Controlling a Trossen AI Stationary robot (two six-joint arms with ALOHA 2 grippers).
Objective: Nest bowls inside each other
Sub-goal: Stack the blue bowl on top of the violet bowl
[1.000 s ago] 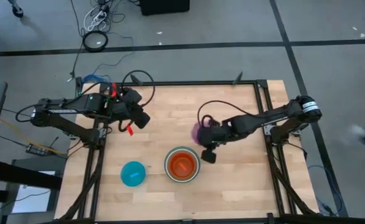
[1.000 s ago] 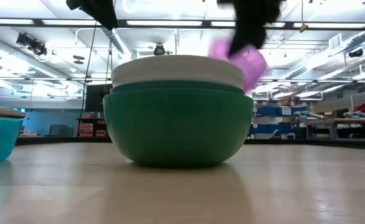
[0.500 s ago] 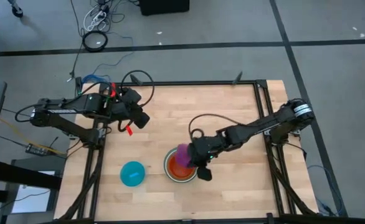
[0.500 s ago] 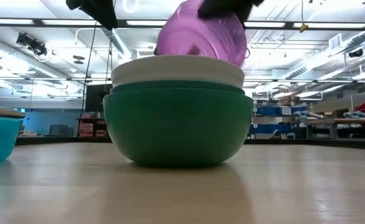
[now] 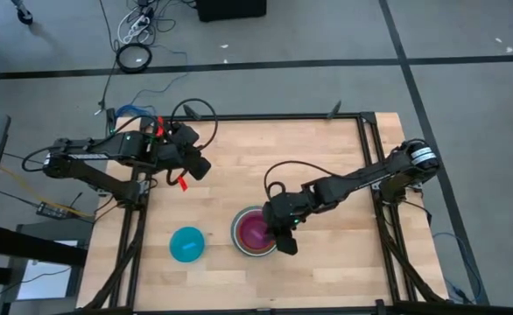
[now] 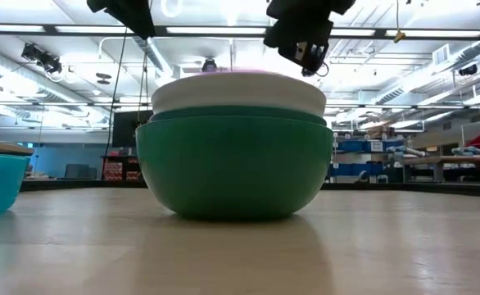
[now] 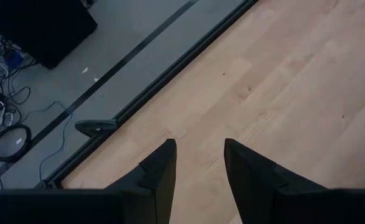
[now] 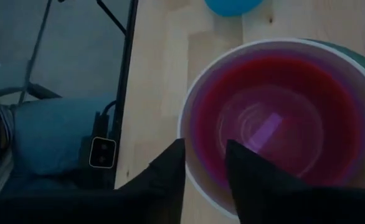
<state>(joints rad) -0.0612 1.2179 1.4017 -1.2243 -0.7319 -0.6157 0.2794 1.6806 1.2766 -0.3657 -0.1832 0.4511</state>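
While the left arm waited near the table's far left corner, its left gripper [image 5: 197,166] hung over bare wood with the two dark fingers [image 7: 161,177] held apart and nothing between them.

The right arm reached in from the right side, and the right gripper [image 5: 278,234] hovered over the near-right rim of the stack of nested round plastic bowls [image 5: 255,232]. Its fingers [image 8: 170,174] stood a little apart with a gap between them, and they gripped nothing. From table level that gripper [image 6: 300,45] hung just above the stack, clear of the white rim.

The stack sat on the light wooden table [image 5: 326,149], a little toward the near edge and about midway across. Its outermost piece was the large sage green bowl [image 6: 233,168], resting on the tabletop; a thin band of the teal bowl [image 6: 236,115] showed above its rim, and the white bowl [image 6: 238,94] rose above that. Inside the white one lay the smooth purple bowl [image 8: 276,130], seated low, with only a faint pink edge showing over the white rim from the side.

Left of the stack, apart from it, the small light blue bowl [image 5: 186,244] stood upright by itself on the wood.
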